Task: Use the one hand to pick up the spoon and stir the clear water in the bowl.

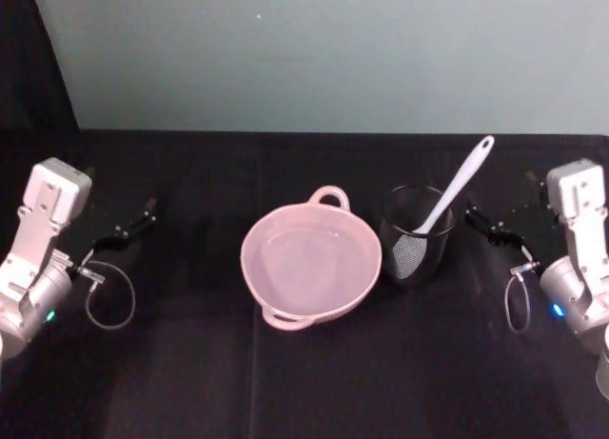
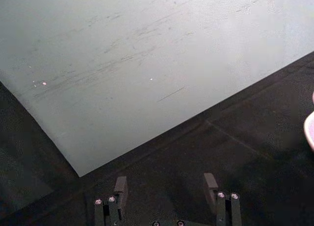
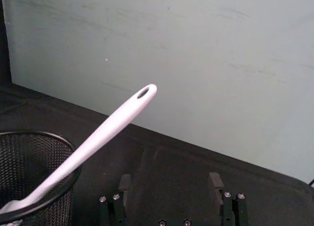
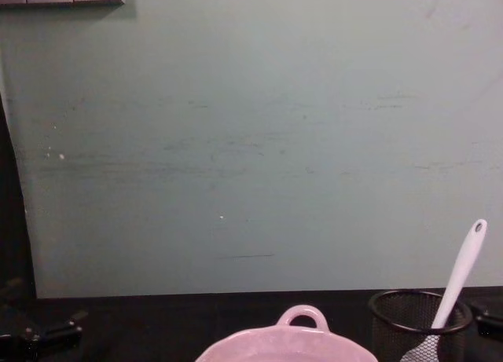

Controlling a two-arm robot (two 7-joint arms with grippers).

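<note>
1. The bench (image 1: 314,382) is covered in black cloth and runs back to a pale green wall (image 4: 251,142) along its far edge.
2. The left arm (image 1: 33,258) sits near the bench's left edge, the right arm (image 1: 580,258) near its right edge, both well apart from the bowl.
3. The bowl (image 1: 311,265) stands at the middle of the bench, pink, with one loop handle toward the far edge and one toward the near edge. The water (image 1: 309,258) in it shows as a faint sheen.
4. The cup (image 1: 416,234), black wire mesh, stands just beside the bowl on its right.
5. The spoon (image 1: 457,187) stands in the cup, blade down inside the mesh, its handle leaning up and to the right over the rim, hole at the top end.
6. The left hand (image 2: 167,187) hovers over bare cloth, fingers spread, holding nothing.
7. The right hand (image 3: 170,184) is right of the cup, fingers spread and empty, the spoon's handle nearby but apart.
</note>
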